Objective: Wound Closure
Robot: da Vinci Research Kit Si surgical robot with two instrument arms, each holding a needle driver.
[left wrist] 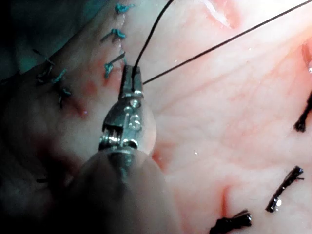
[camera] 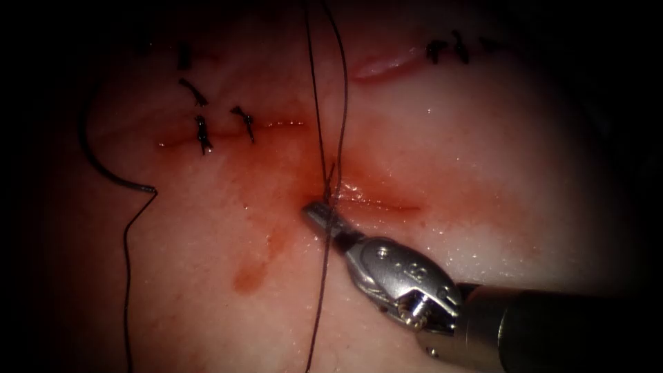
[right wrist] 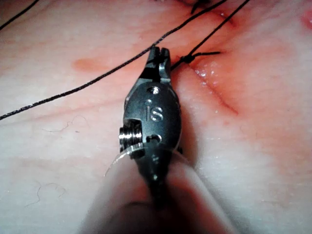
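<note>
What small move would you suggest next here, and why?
Probably ease both tools apart to snug the knot: left tool and right tool each seem shut on thread, the knot sits at the cut, the needle lies free on the tissue.

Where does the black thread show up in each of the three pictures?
Endoscope view: thread comes down to the cut and crosses the right claw; the needle lies free on the tissue, left.
Left wrist view: thread held in the shut left claw.
Right wrist view: thread held at the shut right claw's tip, beside the cut.
Landmark: the cut, in the endoscope and right wrist views.
</note>
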